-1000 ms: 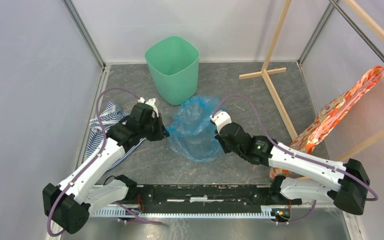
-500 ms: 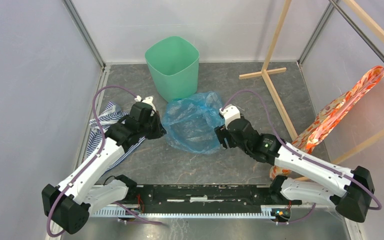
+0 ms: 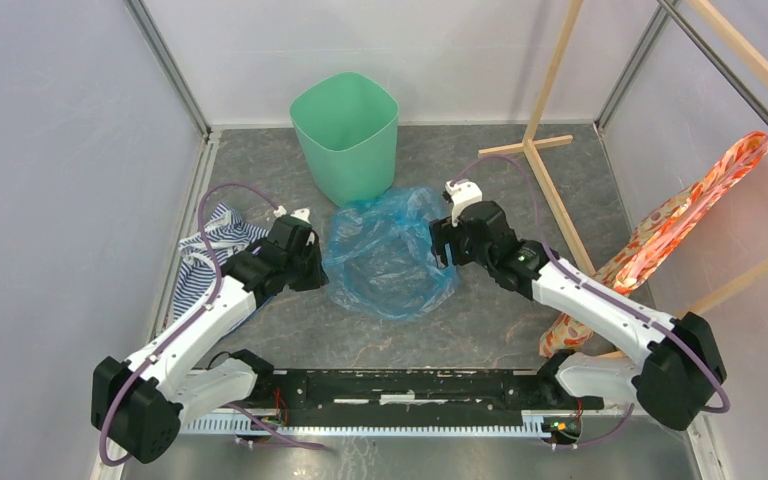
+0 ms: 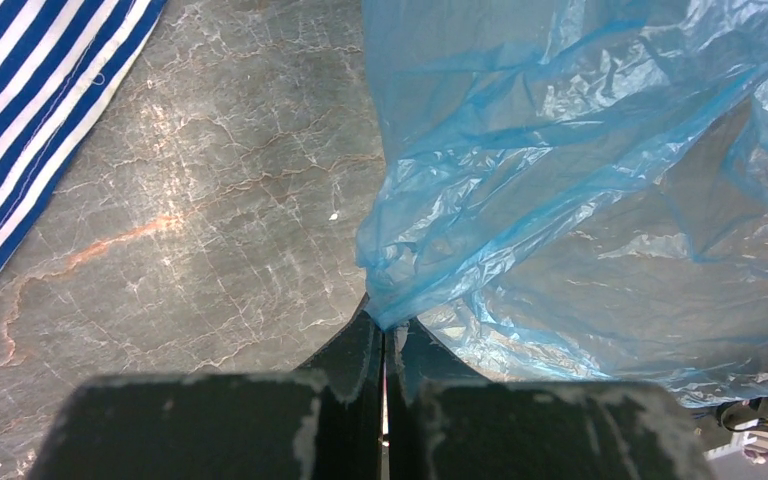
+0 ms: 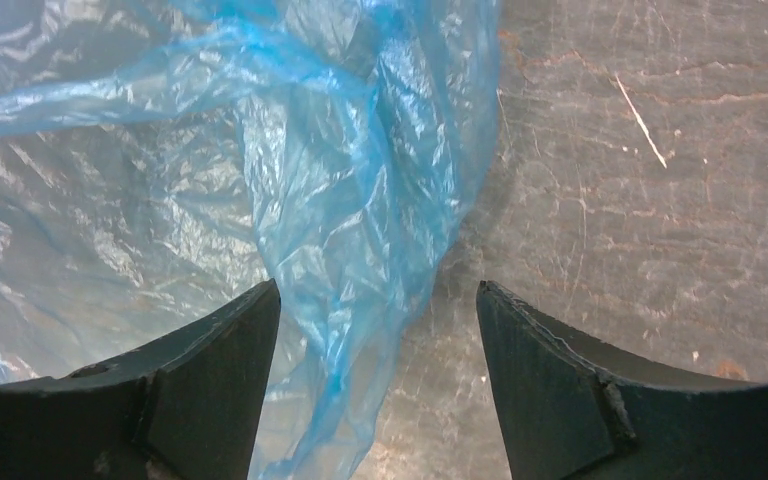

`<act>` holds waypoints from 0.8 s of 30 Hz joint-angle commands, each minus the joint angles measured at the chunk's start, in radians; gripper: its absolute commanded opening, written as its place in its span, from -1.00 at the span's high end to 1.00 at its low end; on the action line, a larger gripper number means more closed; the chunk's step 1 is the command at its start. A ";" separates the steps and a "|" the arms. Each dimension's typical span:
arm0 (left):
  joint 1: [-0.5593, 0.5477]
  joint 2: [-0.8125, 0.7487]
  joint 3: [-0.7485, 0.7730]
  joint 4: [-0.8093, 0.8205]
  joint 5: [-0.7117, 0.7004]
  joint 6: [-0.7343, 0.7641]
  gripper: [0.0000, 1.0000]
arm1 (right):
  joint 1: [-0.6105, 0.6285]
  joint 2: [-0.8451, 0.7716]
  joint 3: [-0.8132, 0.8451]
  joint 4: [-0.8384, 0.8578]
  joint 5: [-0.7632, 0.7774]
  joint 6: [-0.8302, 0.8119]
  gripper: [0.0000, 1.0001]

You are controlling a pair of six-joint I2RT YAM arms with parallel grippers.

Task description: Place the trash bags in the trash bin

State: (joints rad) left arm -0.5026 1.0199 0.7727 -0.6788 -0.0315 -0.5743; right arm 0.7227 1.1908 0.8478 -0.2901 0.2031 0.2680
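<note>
The translucent light-blue trash bag (image 3: 390, 255) lies crumpled on the grey floor, just in front of the mint-green trash bin (image 3: 347, 138), which stands upright at the back. My left gripper (image 3: 322, 268) is shut on the bag's left edge; in the left wrist view the plastic (image 4: 560, 170) bunches into the closed tips (image 4: 386, 322). My right gripper (image 3: 441, 250) stands open over the bag's right edge. In the right wrist view a fold of the bag (image 5: 360, 200) hangs between the spread fingers (image 5: 376, 292), nearer the left one.
A blue-white striped cloth (image 3: 210, 255) lies left of my left arm. A wooden stand (image 3: 540, 140) rises at the back right. Orange floral fabric (image 3: 680, 225) hangs along the right wall. Metal frame posts and white walls enclose the floor.
My right gripper has opened, let go of the bag and moved back toward the bin's side. The bag has stayed in front of the bin. My left arm pulled slightly nearer.
</note>
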 commanded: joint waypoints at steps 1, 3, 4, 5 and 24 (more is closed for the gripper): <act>0.001 0.001 -0.007 0.028 -0.029 0.004 0.96 | -0.069 0.035 -0.006 0.163 -0.156 -0.046 -0.57; 0.001 0.002 -0.009 0.033 -0.027 0.004 0.96 | -0.101 0.070 -0.005 0.191 -0.250 -0.058 -0.53; 0.000 0.004 -0.010 0.034 -0.026 0.005 0.96 | -0.112 0.088 -0.002 0.197 -0.286 -0.058 -0.51; 0.001 0.006 -0.010 0.034 -0.025 0.006 0.96 | -0.118 0.107 0.000 0.203 -0.321 -0.058 -0.47; 0.001 0.021 0.016 0.040 -0.016 0.013 0.96 | -0.120 0.307 0.035 0.240 -0.337 -0.068 -0.07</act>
State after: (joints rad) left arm -0.5026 1.0359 0.7628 -0.6716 -0.0456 -0.5743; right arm 0.6022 1.4654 0.8417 -0.0895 -0.1078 0.2035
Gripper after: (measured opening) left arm 0.022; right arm 0.581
